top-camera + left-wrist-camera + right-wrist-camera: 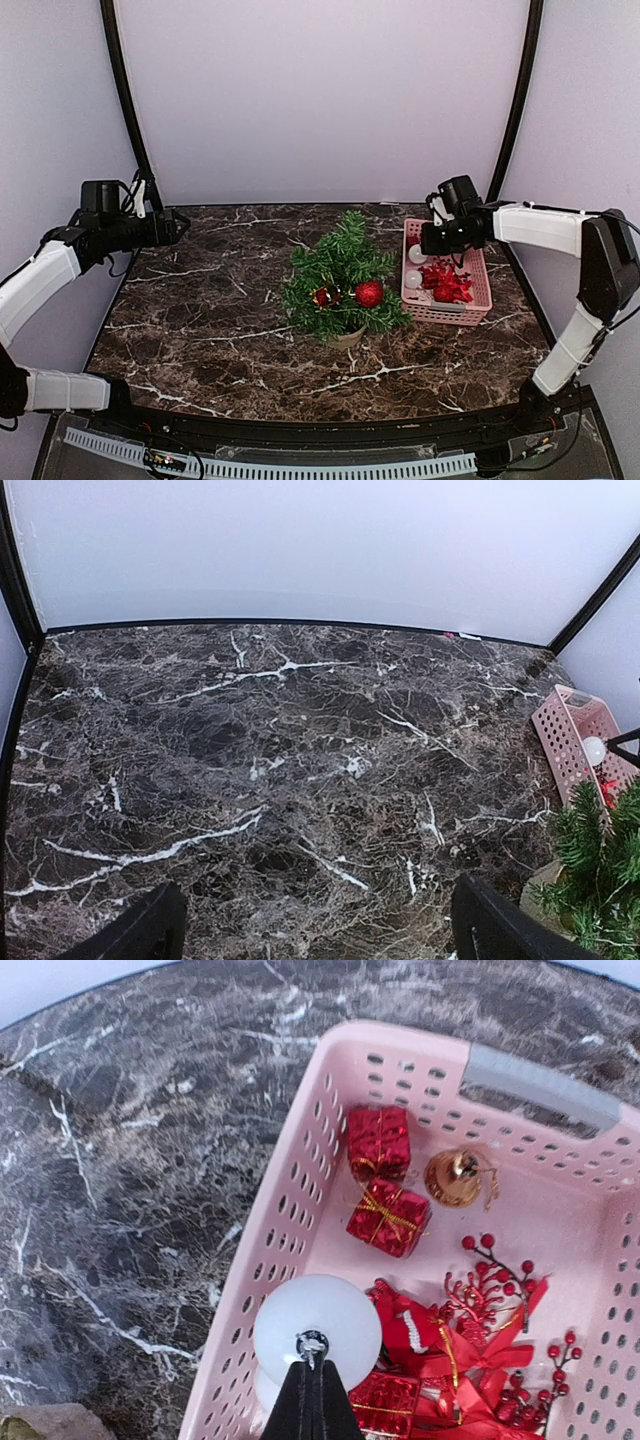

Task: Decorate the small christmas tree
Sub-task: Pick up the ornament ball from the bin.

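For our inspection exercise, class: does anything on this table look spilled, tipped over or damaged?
Nothing stands out. The small christmas tree stands upright on the table, and nothing lies spilled beside the pink basket.

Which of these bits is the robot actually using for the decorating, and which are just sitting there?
In use: tree, red ball on it, white ball pinched by right gripper, basket.
Idle: left gripper, open above table; gold bell, red boxes in basket.
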`<action>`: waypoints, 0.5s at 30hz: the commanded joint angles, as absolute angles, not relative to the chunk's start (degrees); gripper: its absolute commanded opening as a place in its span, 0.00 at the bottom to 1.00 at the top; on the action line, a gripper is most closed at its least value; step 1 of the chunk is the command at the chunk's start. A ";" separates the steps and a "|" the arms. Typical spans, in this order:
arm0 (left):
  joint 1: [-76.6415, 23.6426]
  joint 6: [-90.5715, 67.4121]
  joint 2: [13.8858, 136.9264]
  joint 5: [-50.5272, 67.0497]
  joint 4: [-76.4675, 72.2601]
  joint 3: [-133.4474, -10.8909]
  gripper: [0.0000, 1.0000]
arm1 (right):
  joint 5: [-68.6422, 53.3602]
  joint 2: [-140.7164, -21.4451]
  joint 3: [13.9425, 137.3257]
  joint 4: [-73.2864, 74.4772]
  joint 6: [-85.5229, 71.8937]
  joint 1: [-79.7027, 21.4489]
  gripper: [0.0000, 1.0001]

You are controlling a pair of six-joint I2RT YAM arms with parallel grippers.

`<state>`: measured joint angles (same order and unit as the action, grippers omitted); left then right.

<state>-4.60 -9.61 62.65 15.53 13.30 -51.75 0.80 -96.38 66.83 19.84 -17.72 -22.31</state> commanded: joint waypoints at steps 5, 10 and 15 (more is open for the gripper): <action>-4.37 -9.59 55.85 27.61 3.77 -47.20 0.94 | -0.47 -82.48 70.15 27.24 -15.23 -22.68 0.00; -10.47 -11.41 52.42 30.04 0.39 -45.61 0.93 | -12.06 -73.31 74.23 33.26 -14.14 -24.31 0.00; -23.13 -15.09 50.30 27.24 -2.49 -47.04 0.92 | -23.29 -68.80 79.53 36.02 -14.05 -30.55 0.00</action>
<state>-16.34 -11.81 52.36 26.55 2.87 -46.15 -11.60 -71.75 75.26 33.12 -14.96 -25.65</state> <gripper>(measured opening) 0.926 0.006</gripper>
